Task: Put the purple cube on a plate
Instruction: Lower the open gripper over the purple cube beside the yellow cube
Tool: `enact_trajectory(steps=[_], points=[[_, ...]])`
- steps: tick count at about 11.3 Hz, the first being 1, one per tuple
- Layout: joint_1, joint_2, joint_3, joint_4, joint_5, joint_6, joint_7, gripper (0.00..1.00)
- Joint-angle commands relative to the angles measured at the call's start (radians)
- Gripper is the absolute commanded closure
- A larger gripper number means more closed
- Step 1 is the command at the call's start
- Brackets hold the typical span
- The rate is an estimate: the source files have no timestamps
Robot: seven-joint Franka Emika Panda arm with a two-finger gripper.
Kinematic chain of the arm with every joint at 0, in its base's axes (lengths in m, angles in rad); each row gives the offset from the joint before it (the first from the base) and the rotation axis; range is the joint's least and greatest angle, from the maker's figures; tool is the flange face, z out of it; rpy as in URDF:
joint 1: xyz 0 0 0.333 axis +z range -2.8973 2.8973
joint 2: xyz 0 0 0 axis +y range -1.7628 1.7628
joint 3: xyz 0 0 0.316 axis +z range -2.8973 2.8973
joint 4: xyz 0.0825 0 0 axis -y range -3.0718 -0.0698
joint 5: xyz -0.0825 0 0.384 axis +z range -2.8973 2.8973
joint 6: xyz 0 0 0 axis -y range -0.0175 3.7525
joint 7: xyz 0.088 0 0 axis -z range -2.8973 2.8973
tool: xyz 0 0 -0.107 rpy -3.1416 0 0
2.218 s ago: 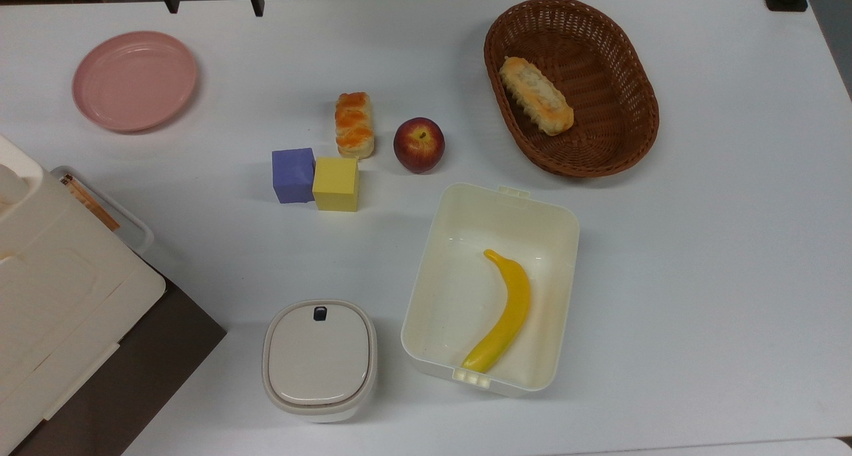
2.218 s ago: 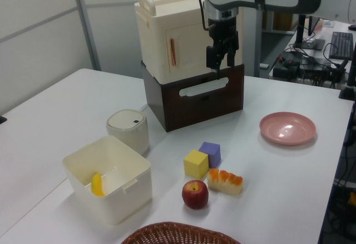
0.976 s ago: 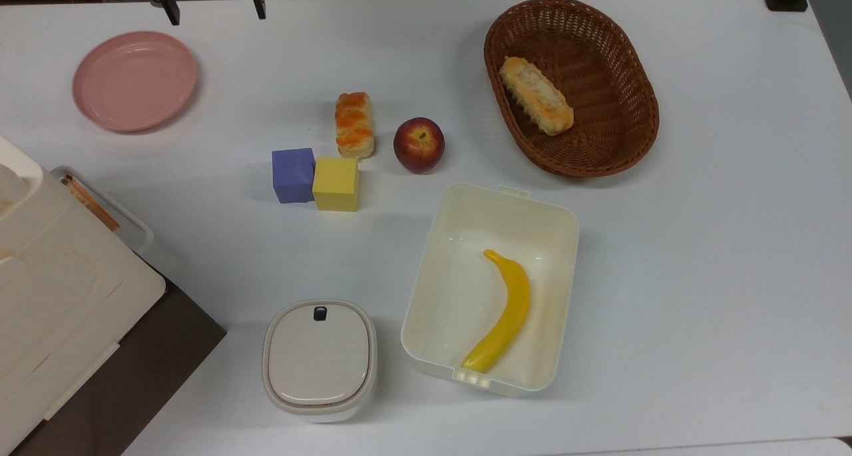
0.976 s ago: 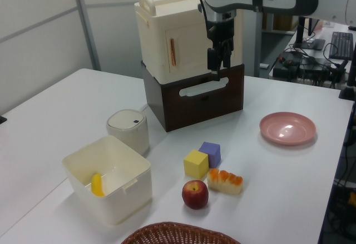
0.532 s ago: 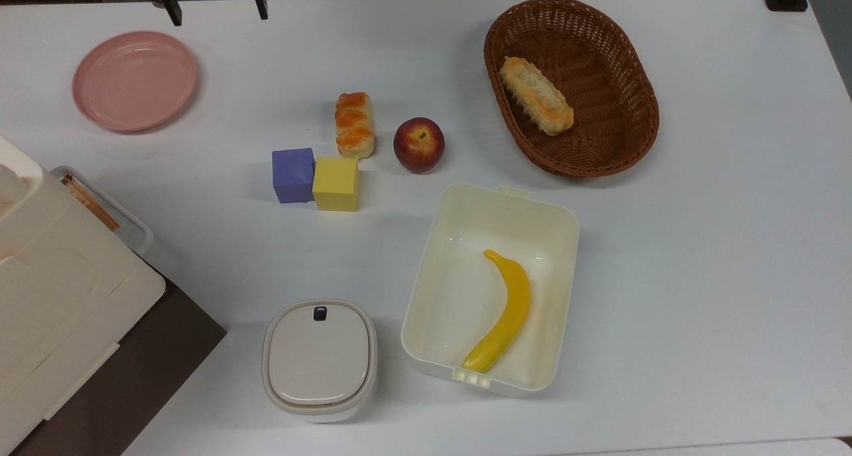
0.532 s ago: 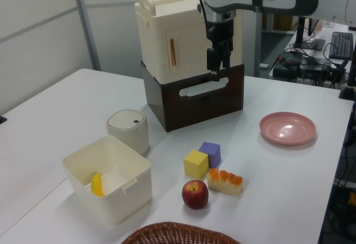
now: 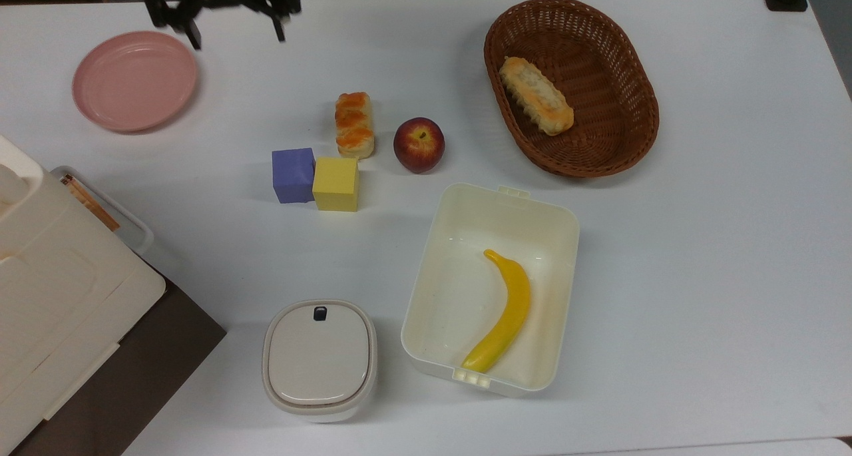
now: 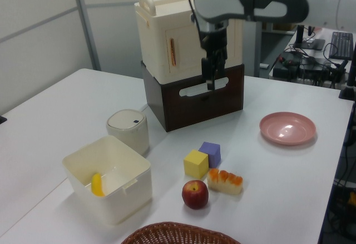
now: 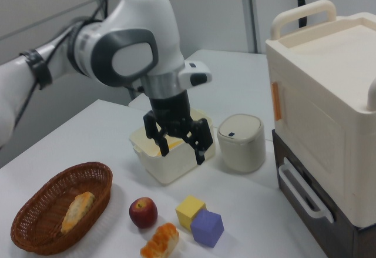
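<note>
The gripper (image 9: 178, 145) is held wide open and empty above the table; the purple cube (image 7: 292, 174) sits touching the yellow cube (image 7: 336, 184) — well apart from the plate (image 7: 133, 80).

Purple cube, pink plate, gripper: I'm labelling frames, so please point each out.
purple cube (image 7: 292, 174), top view, top face.
pale pink round plate (image 7: 100, 113), top view, raised rim.
gripper (image 9: 176, 150), right view, midway between fingertips.
</note>
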Motion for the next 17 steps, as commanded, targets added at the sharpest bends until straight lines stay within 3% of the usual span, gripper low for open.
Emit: enact_trajectory(steps=[1, 3, 7, 10, 17], points=[[0.028, 0.086, -0.005, -0.004, 0.001, 0.041, 0.004, 0.0], [0.034, 0.114, -0.005, -0.027, 0.001, 0.134, 0.005, 0.0], [0.031, 0.201, -0.005, -0.043, -0.007, 0.136, -0.039, 0.0], [0.031, 0.21, -0.005, -0.114, -0.04, 0.126, -0.131, 0.0], [0.026, 0.304, -0.005, -0.153, -0.07, 0.138, -0.125, 0.0]])
